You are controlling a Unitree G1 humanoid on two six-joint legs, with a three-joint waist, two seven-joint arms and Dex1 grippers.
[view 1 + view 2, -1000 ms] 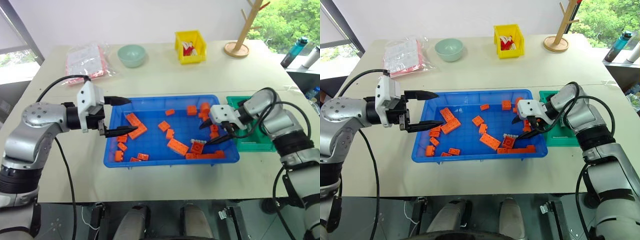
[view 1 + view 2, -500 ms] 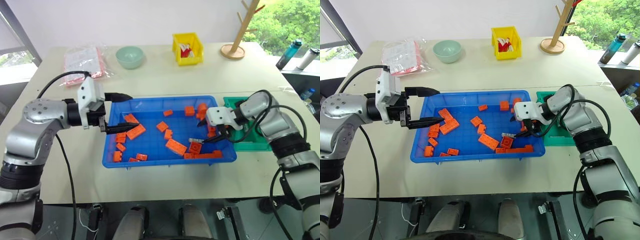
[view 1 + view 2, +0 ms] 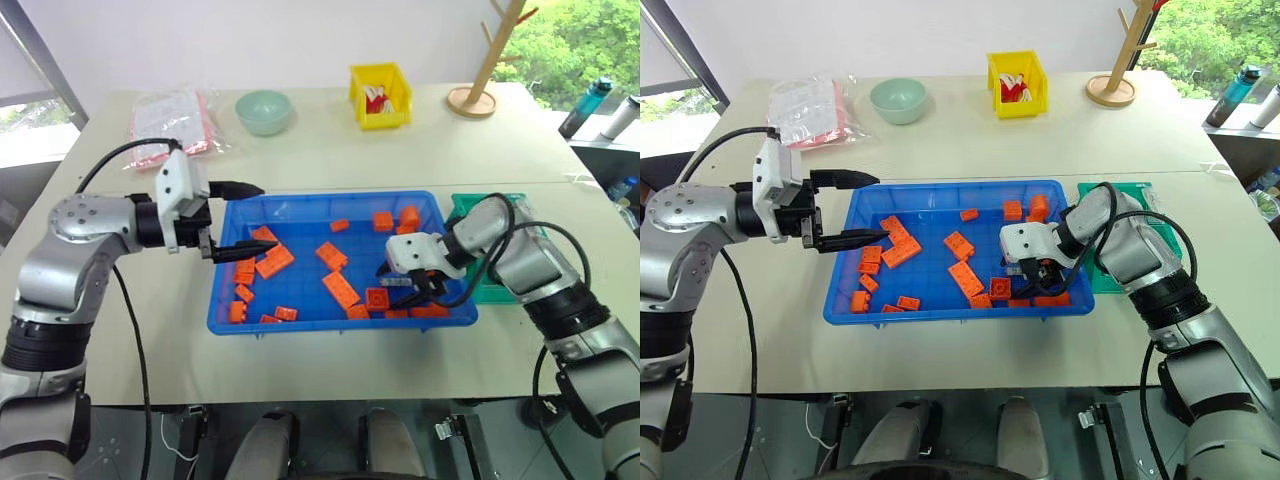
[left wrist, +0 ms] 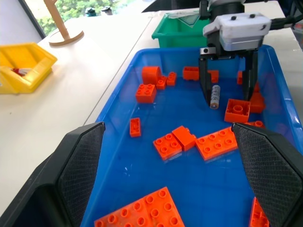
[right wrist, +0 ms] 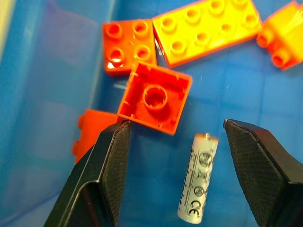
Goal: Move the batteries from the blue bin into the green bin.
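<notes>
Tabletop [image 3: 330, 150], pale and wide, carries everything here. Largest on it is the blue bin [image 3: 300, 322], a shallow tray set near the front edge, its floor strewn with orange bricks [image 3: 341, 290] of several sizes. Just beside its right end stands the green bin [image 3: 497, 292], smaller and deeper, partly hidden behind the right arm. Toward the back of the table sit a yellow bin [image 3: 380, 95], a pale green bowl [image 3: 264, 111] and a clear plastic bag [image 3: 170, 122], with a wooden rack [image 3: 476, 98] at the far right.

The left gripper [image 3: 237, 220] hangs level over the blue bin's left rim, its two black fingers spread wide and nothing between them; the wrist view looks along them down the length of the tray.

The right gripper [image 3: 403, 284] points steeply down into the right part of the blue bin, fingers parted well wider than the single battery [image 5: 198, 177] lying on the blue floor between them. In the right wrist view the battery lies free, touching neither finger [image 5: 106, 170], with an upturned square orange brick [image 5: 153, 97] close by its tip. The left wrist view shows the same battery [image 4: 215, 96] lying flat between the lowered fingertips, next to that square brick. Nothing is gripped.
</notes>
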